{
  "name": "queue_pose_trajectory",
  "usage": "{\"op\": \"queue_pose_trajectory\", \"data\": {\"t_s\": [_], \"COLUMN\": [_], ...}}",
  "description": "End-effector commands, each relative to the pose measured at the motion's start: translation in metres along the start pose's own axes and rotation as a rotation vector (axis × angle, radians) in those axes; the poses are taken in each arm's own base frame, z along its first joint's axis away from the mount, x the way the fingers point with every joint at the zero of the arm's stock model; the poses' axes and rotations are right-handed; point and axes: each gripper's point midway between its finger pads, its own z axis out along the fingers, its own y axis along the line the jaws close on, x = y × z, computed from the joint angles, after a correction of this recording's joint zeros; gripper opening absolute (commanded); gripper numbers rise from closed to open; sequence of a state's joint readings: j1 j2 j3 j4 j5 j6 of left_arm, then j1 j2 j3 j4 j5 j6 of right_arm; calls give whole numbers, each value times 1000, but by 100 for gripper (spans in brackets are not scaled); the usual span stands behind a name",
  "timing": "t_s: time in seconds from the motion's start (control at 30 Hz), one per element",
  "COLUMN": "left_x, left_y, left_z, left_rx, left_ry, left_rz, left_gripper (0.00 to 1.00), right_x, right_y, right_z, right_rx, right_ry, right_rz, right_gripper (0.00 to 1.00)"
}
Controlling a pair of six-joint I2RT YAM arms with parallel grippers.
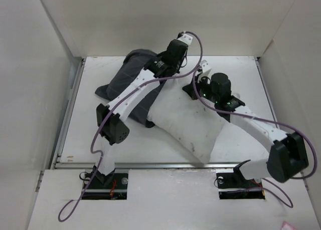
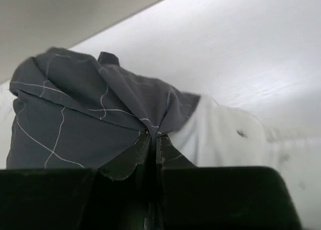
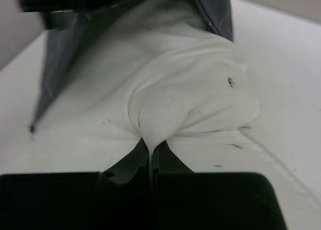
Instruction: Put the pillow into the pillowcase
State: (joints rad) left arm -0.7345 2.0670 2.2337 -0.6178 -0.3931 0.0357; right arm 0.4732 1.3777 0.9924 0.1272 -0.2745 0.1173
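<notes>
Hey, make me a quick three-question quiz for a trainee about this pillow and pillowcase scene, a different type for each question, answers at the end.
1. Short answer: is most of the soft off-white speckled stuffed pillow inside or outside the floppy dark charcoal-grey grid-patterned fabric pillowcase?
2. True or false: the left hand is open and hovering above the pillowcase.
3. Multiple choice: the right hand is pinching A) the pillow, B) the pillowcase, C) nothing.

Key:
1. Outside; only its far-left end is tucked at the pillowcase.
2. False; it is shut on a fold of the pillowcase.
3. A.
</notes>
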Motion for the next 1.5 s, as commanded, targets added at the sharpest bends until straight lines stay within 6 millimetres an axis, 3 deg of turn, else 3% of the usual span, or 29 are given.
{"op": "queue_pose_trajectory", "data": {"t_s": [0.0,0.03,0.07,0.13,0.2,0.27,0.33,0.37,0.4,0.43,0.5,0.53,0.67,0.83,0.87,0.97,1.03,1.07,1.1,1.17,1.2,1.3,1.37,1.4,1.43,1.47], "left_x": [-101,-102,-107,-109,-108,-103,-89,-83,-75,-66,-60,-46,-30,-13,-8,-21,-36,-39,-53,-53,-58,-51,-37,-32,-17,-11], "left_y": [-29,-33,-43,-55,-75,-88,-117,-124,-138,-144,-151,-160,-171,-170,-167,-156,-150,-154,-147,-147,-149,-142,-132,-128,-128,-121], "left_z": [-118,-126,-147,-166,-184,-190,-199,-201,-195,-190,-182,-172,-159,-128,-114,-104,-106,-110,-121,-129,-142,-157,-153,-150,-143,-139], "left_rx": [232,254,317,388,504,586,735,777,810,823,834,842,856,753,722,718,765,799,813,811,826,841,790,761,744,722], "left_ry": [-341,-348,-380,-405,-418,-395,-351,-334,-301,-263,-223,-154,-105,-59,-36,-47,-80,-88,-127,-132,-152,-159,-171,-163,-129,-123], "left_rz": [-83,-80,-75,-67,-53,-68,-39,-27,-26,-28,-42,-47,-63,-71,-86,-156,-197,-195,-227,-224,-220,-208,-218,-221,-216,-213], "left_gripper": [0,0,0,0,0,0,0,0,0,0,0,0,0,0,0,0,0,0,0,0,0,0,0,0,0,0], "right_x": [-116,-127,-137,-129,-144,-139,-142,-127,-124,-129,-120,-131,-142,-140,-135,-125,-119,-123,-120,-121,-124,-123,-116,-127,-129,-104], "right_y": [36,40,45,49,63,58,47,43,48,56,63,63,70,94,99,112,110,111,109,108,110,102,88,84,77,62], "right_z": [-37,-49,-57,-59,-77,-72,-56,-35,-30,-35,-38,-48,-63,-91,-92,-108,-111,-116,-112,-115,-121,-123,-108,-108,-106,-88], "right_rx": [-93,-100,-112,-142,-205,-196,-151,-163,-197,-239,-267,-257,-283,-413,-445,-528,-518,-512,-507,-497,-498,-434,-350,-313,-260,-182], "right_ry": [-427,-466,-519,-542,-662,-676,-655,-593,-576,-599,-628,-686,-747,-803,-792,-797,-800,-816,-798,-811,-818,-803,-709,-697,-663,-517], "right_rz": [-104,-115,-116,-123,-138,-119,-109,-99,-109,-110,-95,-105,-93,-86,-82,-82,-75,-75,-66,-62,-65,-51,-18,-7,8,73], "right_gripper": [0,0,0,0,0,0,0,0,0,0,0,0,0,0,0,0,0,0,0,0,0,0,0,27,35,38]}}
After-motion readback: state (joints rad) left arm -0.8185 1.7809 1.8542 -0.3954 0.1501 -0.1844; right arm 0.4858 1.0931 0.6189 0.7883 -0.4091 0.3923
